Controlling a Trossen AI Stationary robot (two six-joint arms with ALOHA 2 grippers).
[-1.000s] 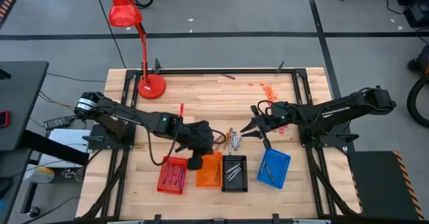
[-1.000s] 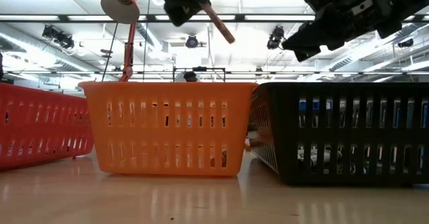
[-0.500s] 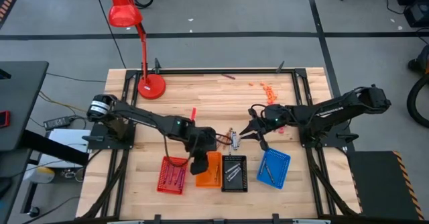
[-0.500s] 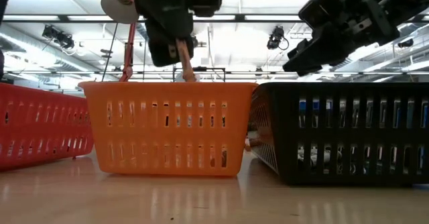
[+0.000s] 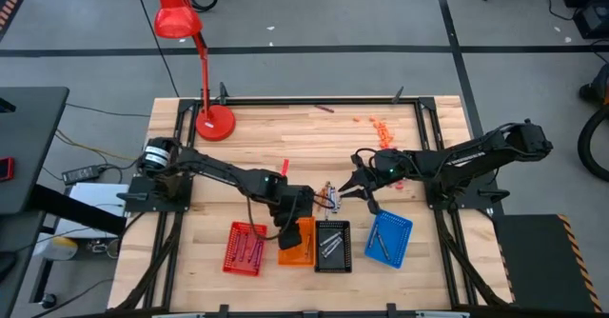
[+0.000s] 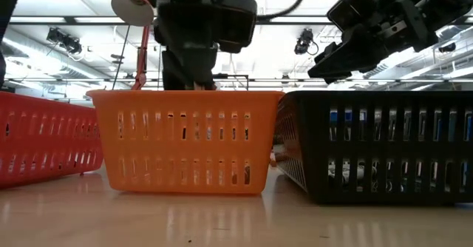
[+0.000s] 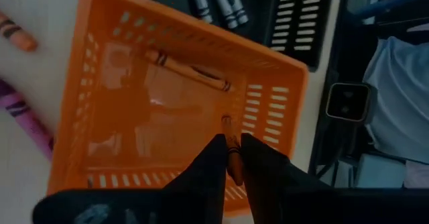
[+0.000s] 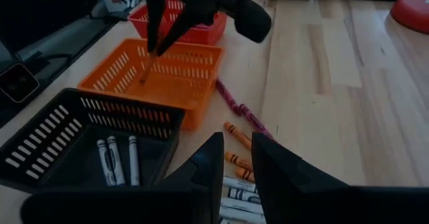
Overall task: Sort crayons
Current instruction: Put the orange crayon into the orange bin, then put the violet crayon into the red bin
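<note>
Left-wrist-only: orange crayon (image 7: pixel 231 153) in left pincer (image 7: pixel 232 158), above orange tray (image 7: pixel 281 103).

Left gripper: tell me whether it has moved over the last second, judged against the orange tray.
Yes. The left gripper, shut on an orange crayon, came from above the tray's back edge to over the orange tray and lower.

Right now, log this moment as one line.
left gripper: shut on orange crayon, lowered into orange tray | right gripper: empty, hovering over loose crayons | step: drop pending

left gripper (image 7: pixel 231 158): moved over and down into the orange tray (image 7: pixel 281 103)
orange crayon (image 7: pixel 231 150): now hangs inside the tray
</note>
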